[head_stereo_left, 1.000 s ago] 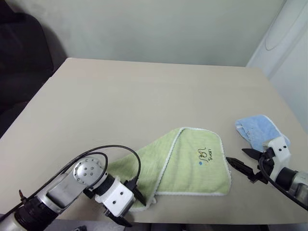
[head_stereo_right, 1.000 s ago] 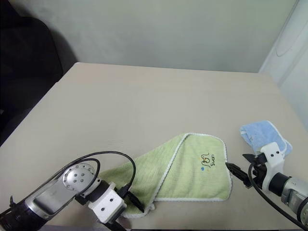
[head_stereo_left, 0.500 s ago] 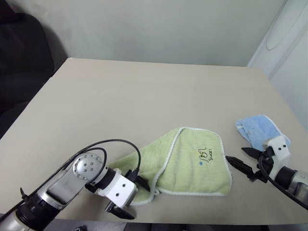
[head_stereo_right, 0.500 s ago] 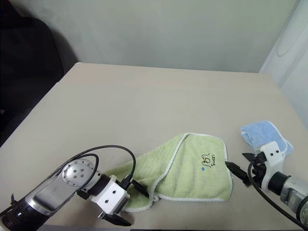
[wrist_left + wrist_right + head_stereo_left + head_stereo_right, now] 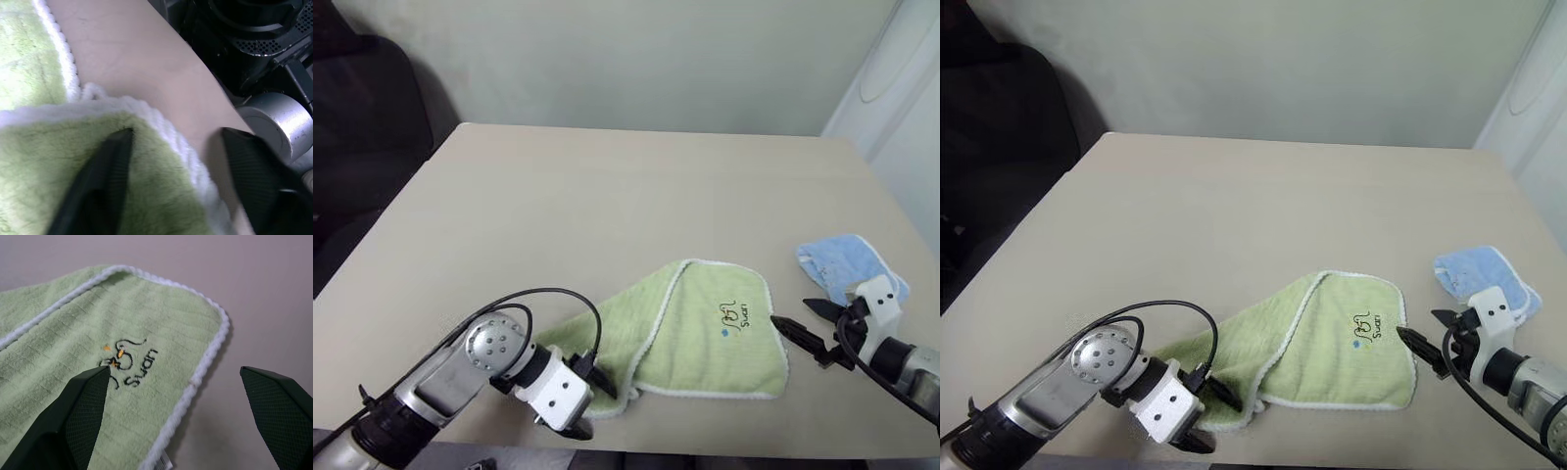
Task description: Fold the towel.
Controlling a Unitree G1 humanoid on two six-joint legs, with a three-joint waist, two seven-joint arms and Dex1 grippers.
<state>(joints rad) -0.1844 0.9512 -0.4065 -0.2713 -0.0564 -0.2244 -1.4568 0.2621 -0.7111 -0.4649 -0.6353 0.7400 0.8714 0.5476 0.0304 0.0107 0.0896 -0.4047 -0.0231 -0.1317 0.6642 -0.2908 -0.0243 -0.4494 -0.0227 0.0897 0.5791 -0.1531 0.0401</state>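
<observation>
Left hand (image 5: 171, 161) straddles the towel (image 5: 705, 328) at its near corner, fingers apart. Right hand (image 5: 811, 331) sits wide open just beside the towel's logo edge.

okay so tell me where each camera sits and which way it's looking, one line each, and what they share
Left and right eye views: on the head, looking down over the table, both arms showing.
Left wrist view: on the left arm, its left gripper at the green towel corner.
Right wrist view: on the right arm, its right gripper open before the towel's embroidered logo.
Shared: the towel; the light blue cloth in the head views.
</observation>
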